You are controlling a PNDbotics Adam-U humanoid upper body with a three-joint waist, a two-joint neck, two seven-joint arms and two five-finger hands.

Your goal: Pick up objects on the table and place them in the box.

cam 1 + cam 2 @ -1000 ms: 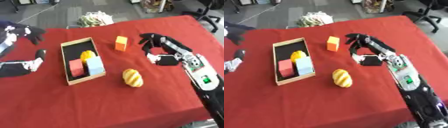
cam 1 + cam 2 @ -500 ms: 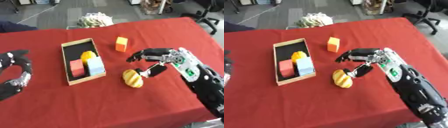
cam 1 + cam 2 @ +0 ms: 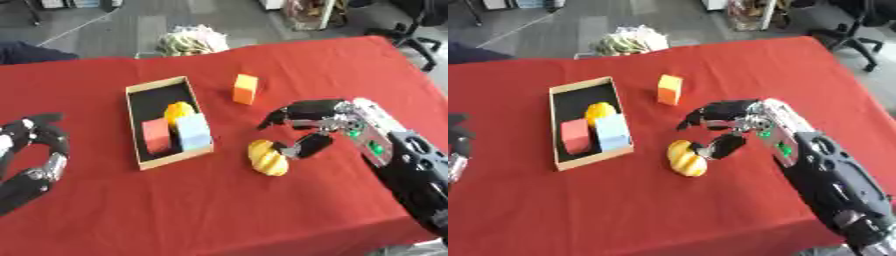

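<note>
A yellow ridged bread-like object (image 3: 267, 157) lies on the red table, right of the box. My right hand (image 3: 313, 124) hovers just to its right, open, thumb near the object's edge and fingers spread above it, holding nothing. An orange block (image 3: 245, 88) stands farther back. The shallow wooden box (image 3: 144, 90) holds a red block (image 3: 156, 135), a light blue block (image 3: 194, 131) and a yellow piece (image 3: 178, 110). My left hand (image 3: 37, 150) hovers at the left edge, fingers relaxed, away from everything.
The red tablecloth (image 3: 219, 210) covers the whole table. A pale bundle of rope or cloth (image 3: 192, 41) lies at the far edge behind the box. An office chair (image 3: 418, 25) stands beyond the far right corner.
My right hand came down to the yellow object. The left hand dropped lower at the left edge. The objects stayed put.
</note>
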